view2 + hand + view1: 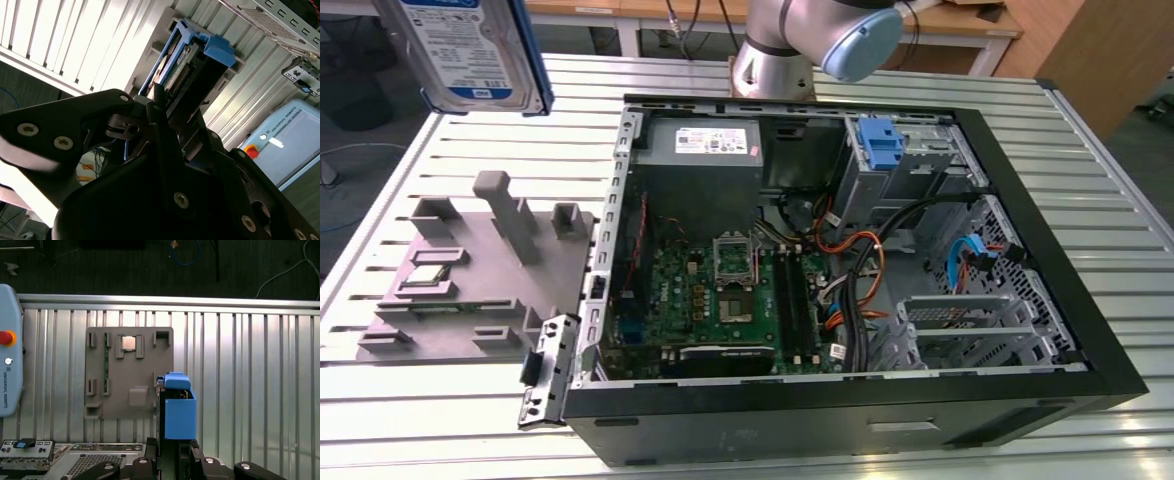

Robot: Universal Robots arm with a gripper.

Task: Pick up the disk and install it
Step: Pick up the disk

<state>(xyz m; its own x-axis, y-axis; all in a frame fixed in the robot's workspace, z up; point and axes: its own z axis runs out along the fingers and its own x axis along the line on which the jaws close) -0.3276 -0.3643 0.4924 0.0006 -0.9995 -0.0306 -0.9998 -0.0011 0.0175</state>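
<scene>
High over the desk [1121, 200], your tool [160, 100] grips the disk [464, 50], so pickup looks done, but fitting it into the open computer case [854, 430] is not yet done.
</scene>
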